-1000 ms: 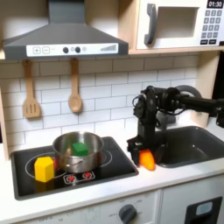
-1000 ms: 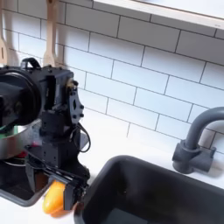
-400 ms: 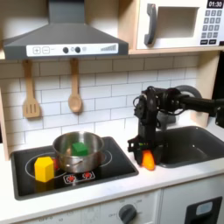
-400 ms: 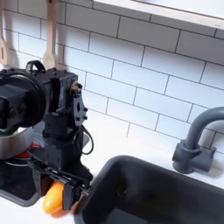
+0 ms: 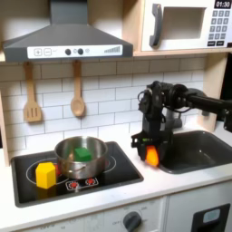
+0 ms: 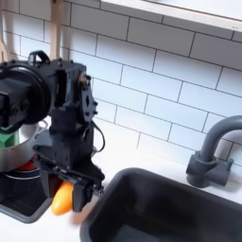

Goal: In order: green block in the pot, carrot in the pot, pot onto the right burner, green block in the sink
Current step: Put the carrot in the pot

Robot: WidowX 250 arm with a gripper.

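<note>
The gripper (image 5: pixel 151 156) is clamped on the carrot (image 5: pixel 152 157), holding it just above the counter (image 5: pixel 172 186) between the cooktop (image 5: pixel 122 172) and the sink (image 5: pixel 195 149), while the green block (image 5: pixel 82 155) sits inside the pot (image 5: pixel 80 156) beside a yellow block (image 5: pixel 44 174).

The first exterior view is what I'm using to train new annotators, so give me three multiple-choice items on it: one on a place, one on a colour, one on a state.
1. Where is the green block?
A. in the pot
B. in the sink
C. on the counter

2. What colour is the block beside the pot?
A. red
B. yellow
C. blue

3. What is the gripper doing?
A. open, empty
B. shut on the carrot
C. shut on a spoon

Answers: 1 A, green shows inside the rim; 2 B, it is yellow; 3 B, the orange carrot sits between its fingers, lifted off the counter.
</note>
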